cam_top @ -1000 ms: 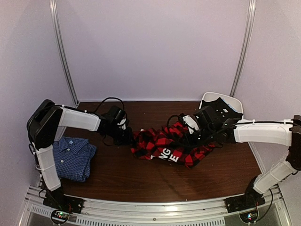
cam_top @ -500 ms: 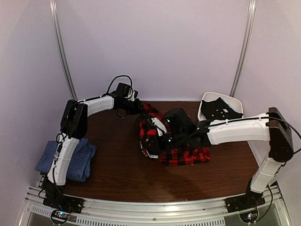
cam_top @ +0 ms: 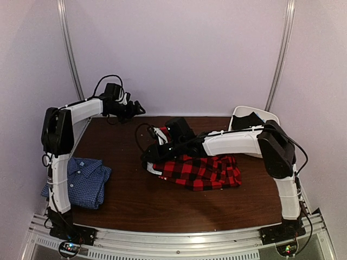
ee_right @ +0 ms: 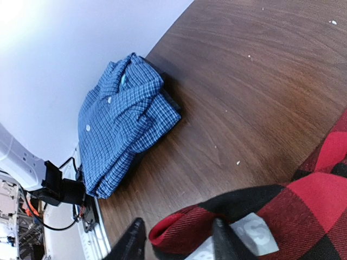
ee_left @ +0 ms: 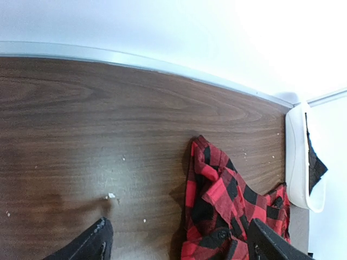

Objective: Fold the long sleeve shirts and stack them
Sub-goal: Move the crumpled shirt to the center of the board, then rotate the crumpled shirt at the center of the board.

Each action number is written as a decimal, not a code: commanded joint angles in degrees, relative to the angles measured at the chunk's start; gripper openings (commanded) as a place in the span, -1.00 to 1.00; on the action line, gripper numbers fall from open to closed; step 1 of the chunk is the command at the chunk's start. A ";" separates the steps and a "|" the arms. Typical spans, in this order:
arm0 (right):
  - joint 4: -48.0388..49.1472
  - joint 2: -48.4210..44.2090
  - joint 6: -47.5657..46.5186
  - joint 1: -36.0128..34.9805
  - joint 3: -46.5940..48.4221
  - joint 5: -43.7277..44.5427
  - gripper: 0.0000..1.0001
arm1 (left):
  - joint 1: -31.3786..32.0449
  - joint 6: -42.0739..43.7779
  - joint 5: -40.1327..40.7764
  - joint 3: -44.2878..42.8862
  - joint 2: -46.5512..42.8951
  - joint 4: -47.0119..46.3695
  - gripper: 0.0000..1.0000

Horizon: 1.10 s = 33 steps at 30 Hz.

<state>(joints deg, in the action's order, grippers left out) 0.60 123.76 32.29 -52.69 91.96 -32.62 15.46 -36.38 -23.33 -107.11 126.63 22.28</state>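
1. Plaid flannel shirt (cam_top: 203,172), red and black, lies folded in the middle of the table (cam_top: 135,200).
2. Blue check shirt (cam_top: 81,181) sits folded at the near left corner, well apart from it.
3. Right gripper (cam_top: 147,158) is raised at the plaid shirt's left edge. Its jaws are partly spread around the fold, and I cannot tell whether they pinch it.
4. Left gripper (cam_top: 140,108) hangs raised at the far left, spread wide and holding nothing.

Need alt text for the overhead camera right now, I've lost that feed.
The red-and-black plaid shirt lies folded mid-table, the right gripper at its left edge. The left gripper hangs open and empty above the back-left corner; the folded blue shirt sits near-left, a white bin back-right.
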 commanded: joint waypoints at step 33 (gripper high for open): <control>-12.92 -25.47 -13.44 18.24 -36.37 34.10 0.53 | 20.75 -11.39 4.32 54.43 -32.71 -16.39 0.15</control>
<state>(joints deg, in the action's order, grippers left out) -11.81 101.14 17.37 -34.72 58.98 -3.95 35.75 -47.37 -20.45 -50.43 91.00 8.38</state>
